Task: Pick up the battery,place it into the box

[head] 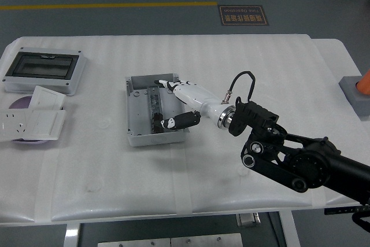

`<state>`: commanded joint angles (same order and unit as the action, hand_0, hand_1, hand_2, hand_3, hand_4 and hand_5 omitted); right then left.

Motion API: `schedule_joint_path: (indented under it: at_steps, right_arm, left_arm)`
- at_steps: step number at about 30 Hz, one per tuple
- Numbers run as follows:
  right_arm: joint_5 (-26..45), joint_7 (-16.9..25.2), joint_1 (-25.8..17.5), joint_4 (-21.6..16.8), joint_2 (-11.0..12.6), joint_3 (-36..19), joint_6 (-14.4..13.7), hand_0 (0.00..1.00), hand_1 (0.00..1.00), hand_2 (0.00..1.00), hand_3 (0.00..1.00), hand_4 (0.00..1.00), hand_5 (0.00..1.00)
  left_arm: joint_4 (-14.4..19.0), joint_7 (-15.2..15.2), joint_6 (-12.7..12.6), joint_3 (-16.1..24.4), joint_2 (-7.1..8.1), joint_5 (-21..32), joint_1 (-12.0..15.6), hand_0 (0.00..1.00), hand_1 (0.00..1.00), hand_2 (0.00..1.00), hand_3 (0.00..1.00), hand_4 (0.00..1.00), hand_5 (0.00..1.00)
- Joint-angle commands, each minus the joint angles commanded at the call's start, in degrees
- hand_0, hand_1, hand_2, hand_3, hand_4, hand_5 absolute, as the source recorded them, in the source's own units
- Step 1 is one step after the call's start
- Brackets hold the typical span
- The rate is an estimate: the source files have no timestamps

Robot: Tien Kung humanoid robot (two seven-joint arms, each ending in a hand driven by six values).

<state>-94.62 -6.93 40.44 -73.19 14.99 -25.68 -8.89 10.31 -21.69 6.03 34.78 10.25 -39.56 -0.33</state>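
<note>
Grey workshop floor with a yellow line runs behind the white table (231, 56), and nobody stands at its far side. What I take for the battery (156, 124) is a small dark shape low inside the open grey box (134, 108), near the box's front wall, just off the tip of the thumb; it is too small for me to say whether it lies free or is pinched. That box sits left of the table's middle.

Over it reaches the right hand (173, 103), white-shelled, its black arm coming from the near right corner. Its fingers (165, 84) stretch along the box's far part and the thumb (176, 121) points across the near part; they look parted, not clamped on anything, though I would not swear to it. No left arm is in sight.

Near the far left corner lies a lidded enclosure (43, 70), with white socket plates (29, 122) along the left edge.

My worry: pulling out with a fingertip caught on the box's wall could drag the box or flick the battery back out.
</note>
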Motion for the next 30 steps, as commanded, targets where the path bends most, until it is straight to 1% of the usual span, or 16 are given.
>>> schedule_joint_path:
  at_steps: [2,3,4,6,9,10,13,15,16,19,21,22,25,27,28,30]
  right_arm:
    - [0.40,0.29,0.45,0.76,0.90,-0.39,-0.38,0.998,0.962,0.933,0.998,0.899,0.530]
    - [0.57,0.45,0.94,1.14,1.77,-0.57,-0.60,0.998,0.962,0.933,0.998,0.899,0.530]
    - [0.63,0.56,1.58,1.42,2.75,-0.62,-0.75,0.998,0.956,0.875,0.998,0.905,0.543]
    - [0.61,0.74,3.23,2.06,4.77,-0.13,-0.92,0.998,0.956,0.875,0.998,0.905,0.543]
    - [-0.19,0.52,6.62,3.59,8.19,2.92,-0.81,0.998,0.956,0.875,0.998,0.905,0.543]
    - [-0.90,0.26,7.71,4.14,8.96,4.23,-0.58,0.998,0.921,0.849,0.998,0.905,0.554]
    - [-3.97,-0.67,11.15,5.79,10.30,8.83,0.21,0.998,0.921,0.849,0.998,0.905,0.554]
    - [-6.71,-1.73,13.64,6.85,10.31,12.81,0.77,0.998,0.921,0.849,0.998,0.905,0.554]
    - [-8.02,-2.06,14.66,7.13,10.18,14.36,1.50,0.998,0.882,0.839,0.967,0.895,0.552]
    - [-12.89,-2.05,17.69,7.39,9.37,18.18,5.34,0.998,0.882,0.839,0.967,0.895,0.552]
    - [-15.91,-1.85,18.90,7.21,8.79,18.42,7.83,0.998,0.882,0.839,0.967,0.895,0.552]
    - [-17.53,-1.84,19.34,7.16,8.49,18.24,9.23,0.998,0.878,0.847,0.955,0.875,0.545]
    - [-22.05,-2.14,19.78,7.22,7.68,17.40,13.06,0.998,0.878,0.847,0.955,0.875,0.545]
    - [-24.55,-2.17,19.77,7.22,7.29,16.82,15.01,0.998,0.878,0.847,0.955,0.875,0.545]
    - [-25.92,-2.18,19.75,7.28,7.04,16.49,16.03,0.998,0.942,0.951,0.998,0.861,0.496]
    - [-28.38,-2.09,19.66,7.57,6.61,15.86,17.61,0.998,0.942,0.951,0.998,0.861,0.496]
  left_arm:
    - [0.00,0.01,-0.02,-0.02,-0.03,0.03,-0.02,0.660,0.659,0.620,0.533,0.412,0.397]
    - [0.00,0.00,-0.01,-0.03,-0.05,0.02,-0.03,0.660,0.659,0.620,0.533,0.412,0.397]
    - [0.00,-0.01,-0.02,0.05,-0.05,-0.05,-0.03,0.660,0.659,0.620,0.525,0.409,0.398]
    - [0.00,-0.04,-0.06,0.17,-0.01,-0.15,-0.03,0.660,0.659,0.620,0.525,0.409,0.398]
    - [0.00,-0.08,-0.10,0.32,0.05,-0.30,-0.06,0.660,0.659,0.620,0.525,0.409,0.398]
    - [0.00,-0.08,-0.11,0.30,0.06,-0.27,-0.10,0.660,0.659,0.620,0.525,0.408,0.398]
    - [0.00,0.01,-0.19,0.06,0.12,-0.03,-0.27,0.660,0.659,0.620,0.525,0.408,0.398]
    - [0.00,0.07,-0.27,-0.02,0.18,0.00,-0.39,0.660,0.659,0.620,0.525,0.408,0.398]
    - [0.00,0.07,-0.28,-0.01,0.21,-0.01,-0.42,0.660,0.659,0.620,0.525,0.408,0.399]
    - [0.00,-0.02,-0.24,0.15,0.23,-0.37,-0.44,0.660,0.659,0.620,0.525,0.408,0.399]
    - [0.00,-0.07,-0.21,0.21,0.24,-0.61,-0.47,0.660,0.659,0.620,0.525,0.408,0.399]
    - [0.00,-0.06,-0.22,0.16,0.26,-0.64,-0.51,0.659,0.659,0.620,0.525,0.408,0.400]
    - [0.00,-0.06,-0.12,-0.32,0.26,-1.18,-0.67,0.659,0.659,0.620,0.525,0.408,0.400]
    - [0.00,-0.16,-0.08,-0.08,0.24,-1.74,-0.65,0.659,0.659,0.620,0.525,0.408,0.400]
    - [0.00,-0.22,-0.05,0.11,0.24,-2.02,-0.61,0.660,0.660,0.620,0.527,0.400,0.418]
    - [0.00,-0.25,-0.03,0.19,0.24,-2.12,-0.58,0.660,0.660,0.620,0.527,0.400,0.418]
